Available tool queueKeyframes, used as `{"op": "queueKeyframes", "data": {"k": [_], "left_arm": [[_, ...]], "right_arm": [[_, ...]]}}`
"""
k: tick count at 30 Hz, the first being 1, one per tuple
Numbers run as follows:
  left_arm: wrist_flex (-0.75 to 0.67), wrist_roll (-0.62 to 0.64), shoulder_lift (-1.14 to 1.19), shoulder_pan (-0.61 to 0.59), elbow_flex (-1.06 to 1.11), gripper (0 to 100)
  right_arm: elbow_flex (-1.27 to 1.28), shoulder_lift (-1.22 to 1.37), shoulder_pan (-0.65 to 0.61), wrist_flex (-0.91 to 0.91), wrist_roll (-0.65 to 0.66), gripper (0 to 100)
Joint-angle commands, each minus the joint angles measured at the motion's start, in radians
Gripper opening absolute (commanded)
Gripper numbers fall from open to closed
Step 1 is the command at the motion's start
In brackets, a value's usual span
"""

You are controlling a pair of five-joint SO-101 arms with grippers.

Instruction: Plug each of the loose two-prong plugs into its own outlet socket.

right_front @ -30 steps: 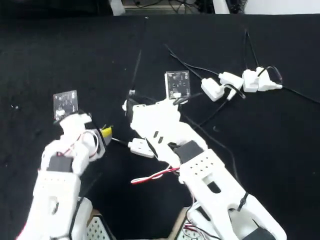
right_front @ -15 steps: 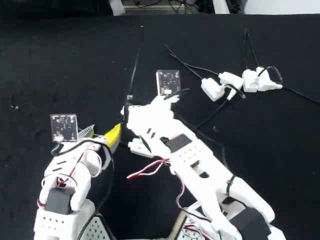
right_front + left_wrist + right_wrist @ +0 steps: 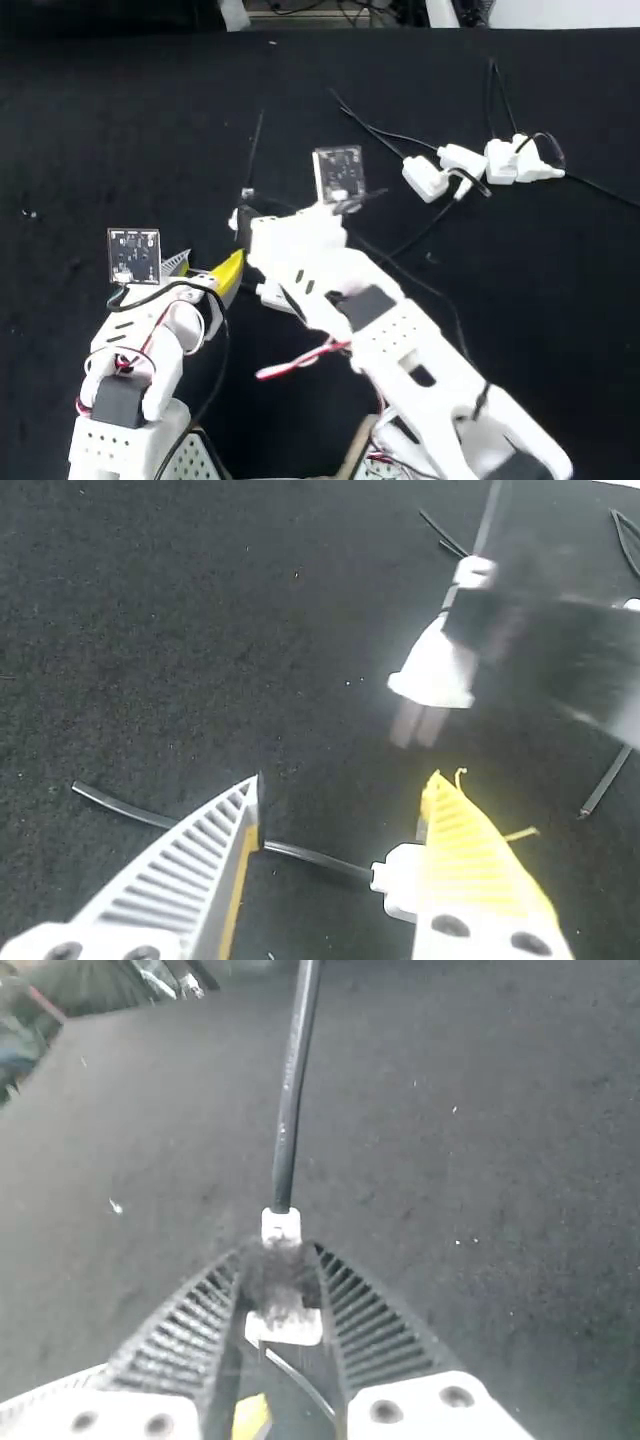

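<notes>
The right gripper [image 3: 280, 1260] is clamping its jaws on a white two-prong plug [image 3: 432, 672], holding it prongs-down above the black worktop [image 3: 120, 120]. The left gripper [image 3: 345, 780] is hovering nearby, jaws spread over a white connector [image 3: 397, 878]; print on its wrist marker card [image 3: 133, 256] is too small to read.

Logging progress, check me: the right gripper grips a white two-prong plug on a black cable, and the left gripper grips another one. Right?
Not quite. The left gripper is open and empty: the left wrist view shows a white outlet socket lying on the black table beside its yellow finger. The right gripper does grip its white two-prong plug.
</notes>
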Motion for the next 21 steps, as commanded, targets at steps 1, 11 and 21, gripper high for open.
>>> {"op": "queueKeyframes", "data": {"k": [1, 11, 21], "left_arm": [[0.012, -0.011, 0.005, -0.004, -0.015, 26], [0.117, -0.015, 0.006, -0.346, -0.091, 26], [0.273, -0.106, 0.005, -0.467, -0.087, 26]], "right_arm": [[0.054, -0.128, -0.002, 0.017, 0.135, 1.1], [0.145, -0.406, 0.040, 0.336, 0.732, 1.1], [0.547, -0.682, 0.055, 0.057, 0.624, 1.1]]}}
